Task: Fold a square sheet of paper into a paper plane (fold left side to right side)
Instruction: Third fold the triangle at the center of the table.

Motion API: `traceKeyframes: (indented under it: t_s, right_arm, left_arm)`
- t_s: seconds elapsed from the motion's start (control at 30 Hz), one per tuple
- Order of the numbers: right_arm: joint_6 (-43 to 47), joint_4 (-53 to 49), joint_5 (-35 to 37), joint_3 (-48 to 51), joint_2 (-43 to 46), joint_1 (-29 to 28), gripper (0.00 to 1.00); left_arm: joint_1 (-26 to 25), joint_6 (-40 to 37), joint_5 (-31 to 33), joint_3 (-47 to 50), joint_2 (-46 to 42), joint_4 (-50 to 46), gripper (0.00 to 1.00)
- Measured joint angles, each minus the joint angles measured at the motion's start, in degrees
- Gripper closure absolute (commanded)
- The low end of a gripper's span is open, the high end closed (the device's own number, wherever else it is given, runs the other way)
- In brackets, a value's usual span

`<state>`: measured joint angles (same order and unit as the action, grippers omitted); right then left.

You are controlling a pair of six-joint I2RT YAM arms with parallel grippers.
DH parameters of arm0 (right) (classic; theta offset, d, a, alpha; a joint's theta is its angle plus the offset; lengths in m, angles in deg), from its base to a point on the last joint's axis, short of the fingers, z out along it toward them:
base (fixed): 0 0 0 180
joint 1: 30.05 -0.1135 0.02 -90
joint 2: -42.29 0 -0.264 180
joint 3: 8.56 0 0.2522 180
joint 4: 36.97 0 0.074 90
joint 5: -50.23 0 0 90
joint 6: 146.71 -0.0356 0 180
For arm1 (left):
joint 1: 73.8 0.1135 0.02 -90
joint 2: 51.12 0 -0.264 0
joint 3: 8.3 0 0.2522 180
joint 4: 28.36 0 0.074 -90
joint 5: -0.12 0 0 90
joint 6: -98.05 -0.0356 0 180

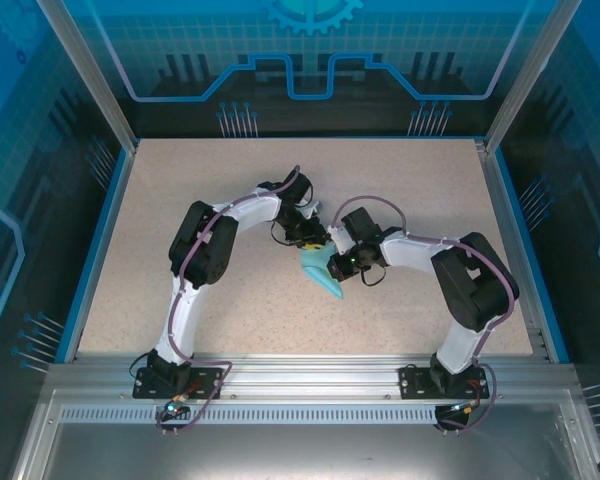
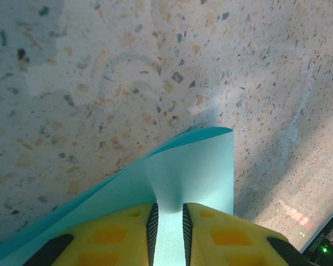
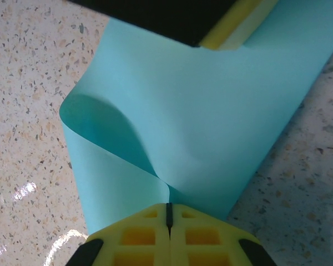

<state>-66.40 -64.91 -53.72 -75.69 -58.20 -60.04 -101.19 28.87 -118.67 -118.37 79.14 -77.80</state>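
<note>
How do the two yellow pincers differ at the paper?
The left yellow pincer shows a narrow gap filled by the thin turquoise-blue paper sheet; the right yellow pincer is squeezed fully shut. The left pincer sits farther back than the right. Only the right pinches the sheet.

The table [image 1: 180,200] is a flat beige top flecked with dark and tan specks, with a blue rim [image 1: 100,240] at 9, 12 and 3 o'clock. An aluminium rail [image 1: 310,372] runs along its 6 o'clock edge, carrying the left arm's base [image 1: 170,378] at 7 o'clock and the right arm's base [image 1: 442,380] at 5 o'clock. Just off centre toward 5 o'clock is the square sheet of paper [image 1: 318,272], turquoise and curled. Whether it touches the top cannot be told.
</note>
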Motion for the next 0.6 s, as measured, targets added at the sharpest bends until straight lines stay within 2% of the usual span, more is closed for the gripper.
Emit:
traceKeyframes:
  t_s: [0.6]
  right_arm:
    - [-0.4, -1.6, -0.1, -1.2, -1.5, 0.4, 1.0]
  left_arm:
    - [0.0, 0.0, 0.0, 0.0, 0.0, 0.0, 0.75]
